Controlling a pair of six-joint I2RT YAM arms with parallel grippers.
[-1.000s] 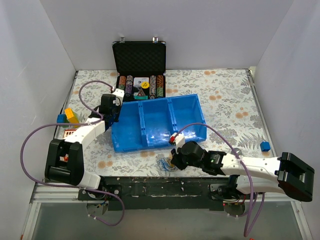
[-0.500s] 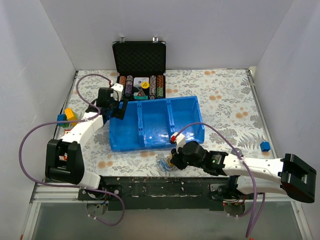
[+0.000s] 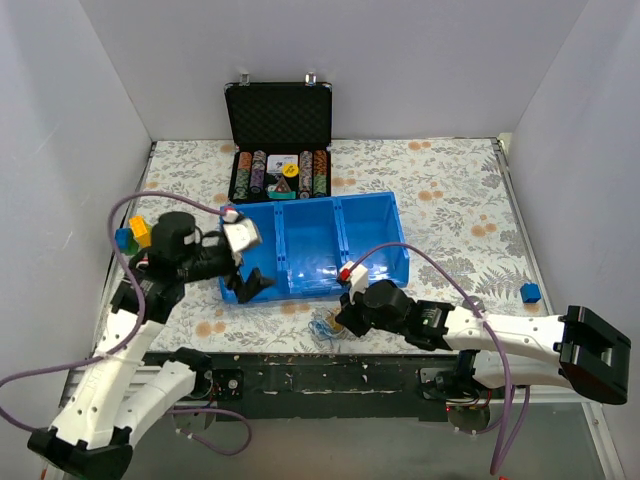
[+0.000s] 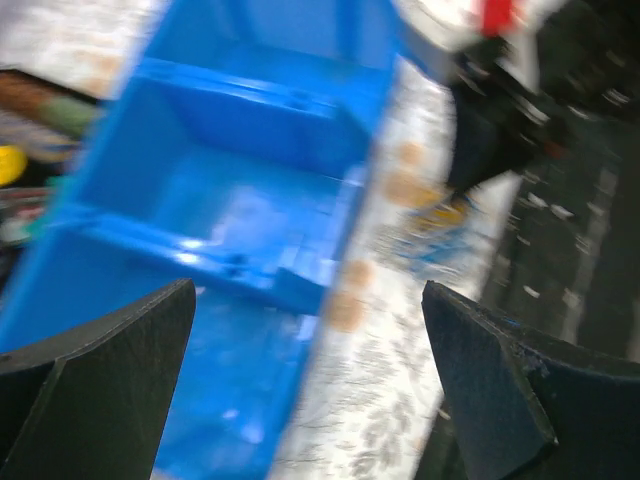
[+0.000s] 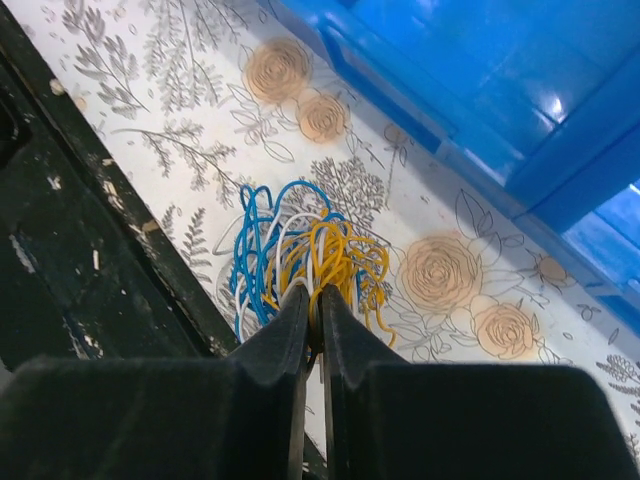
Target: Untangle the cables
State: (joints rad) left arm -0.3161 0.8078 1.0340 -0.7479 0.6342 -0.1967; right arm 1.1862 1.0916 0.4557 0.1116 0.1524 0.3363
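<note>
cables [image 3: 324,328] lie in a small clump of yellow, blue and pale loops on the table [image 3: 450,185], between the front wall of the tray [image 3: 392,212] and the black edge [image 3: 300,362], close to both. right gripper [image 5: 312,300] sits right on them. its fingers are pressed almost together at the yellow strands and seem to pinch a few, while the blue loops spill toward the black edge. the clump shows no clear long axis. left gripper [image 3: 252,284] is spread wide and holds nothing. it hangs by the tray's left front corner, near the clump but apart from it, and the cables lie on its right-arm side. the right arm is plainly the nearer, but the left would likely not have to cross over to take the blue loops. room is tight, with the tray wall behind and the black edge in front. open table runs only left and right along that strip.
</note>
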